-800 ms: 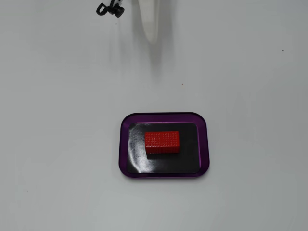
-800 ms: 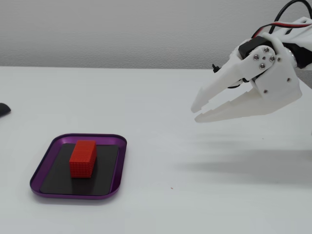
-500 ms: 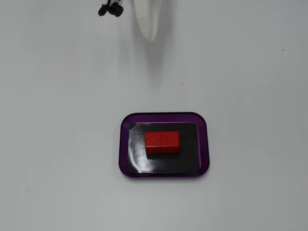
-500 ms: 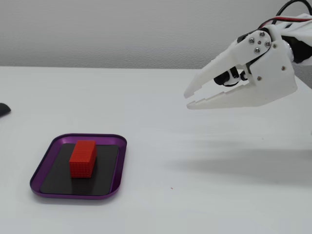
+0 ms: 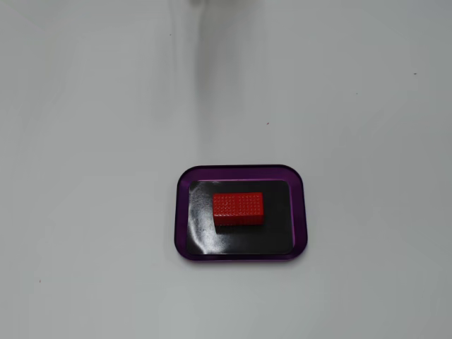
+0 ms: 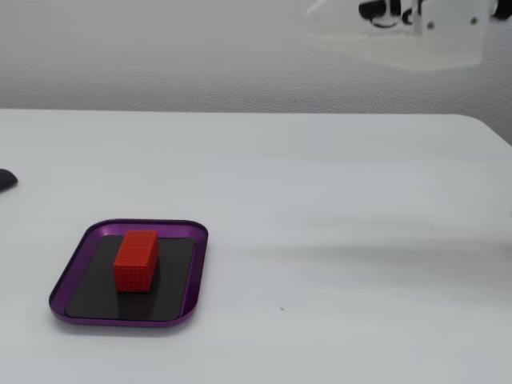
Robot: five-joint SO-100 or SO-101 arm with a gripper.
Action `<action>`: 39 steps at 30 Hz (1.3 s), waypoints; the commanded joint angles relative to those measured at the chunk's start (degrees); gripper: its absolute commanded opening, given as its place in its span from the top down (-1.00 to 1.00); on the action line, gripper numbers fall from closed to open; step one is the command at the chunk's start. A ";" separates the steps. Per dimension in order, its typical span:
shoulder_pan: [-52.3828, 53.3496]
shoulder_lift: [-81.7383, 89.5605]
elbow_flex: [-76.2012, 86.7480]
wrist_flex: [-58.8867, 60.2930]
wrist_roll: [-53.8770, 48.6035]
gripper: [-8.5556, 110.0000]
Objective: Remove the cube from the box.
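Observation:
The red cube lies flat in the middle of the box, a shallow purple-rimmed tray with a black floor. In the side-on fixed view the cube rests in the box at the lower left. My white gripper hangs high at the top right of that view, blurred, far above and to the right of the box. Its jaws stand a little apart with nothing between them. The top-down fixed view shows none of the gripper, only a faint shadow near the top edge.
The box stands on a plain white table. A small dark object pokes in at the left edge of the side-on fixed view. The table's right edge curves away at the far right.
The gripper has risen sharply, from mid-height at the right to the top of the side-on view, and has left the top-down view. Cube and box have not moved.

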 commanded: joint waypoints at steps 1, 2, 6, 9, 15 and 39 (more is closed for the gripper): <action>-0.53 -13.18 -10.81 -1.05 -0.35 0.85; -0.62 -19.07 -13.36 -1.05 -0.35 0.85; -0.88 -44.03 -26.28 1.85 -0.09 0.83; -2.20 -61.00 -39.81 8.44 0.26 0.72; -7.82 -84.46 -66.27 23.38 0.35 0.47; -9.40 -116.63 -83.94 25.84 0.09 0.43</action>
